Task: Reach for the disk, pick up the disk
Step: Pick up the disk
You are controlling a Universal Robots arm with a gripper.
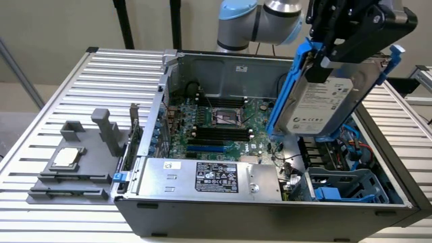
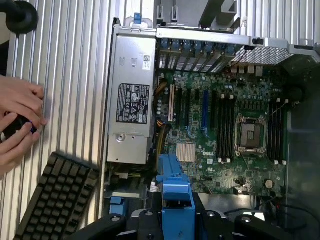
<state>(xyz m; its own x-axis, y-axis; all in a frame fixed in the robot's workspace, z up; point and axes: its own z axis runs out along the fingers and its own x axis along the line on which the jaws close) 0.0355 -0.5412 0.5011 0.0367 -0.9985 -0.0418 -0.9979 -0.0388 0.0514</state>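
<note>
The open computer case (image 1: 378,202) leaves room above the motherboard (image 1: 223,126); the power supply (image 1: 209,177) fills its near edge, the blue drive cage (image 1: 344,190) its corner; hands (image 2: 17,120) and a keyboard (image 2: 57,197) occupy the slatted table (image 2: 75,75) beside it.

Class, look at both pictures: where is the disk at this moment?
In the exterior view the disk hangs in the gripper at that view's upper right, lifted above the open computer case, over its drive bays beside the motherboard.
</note>
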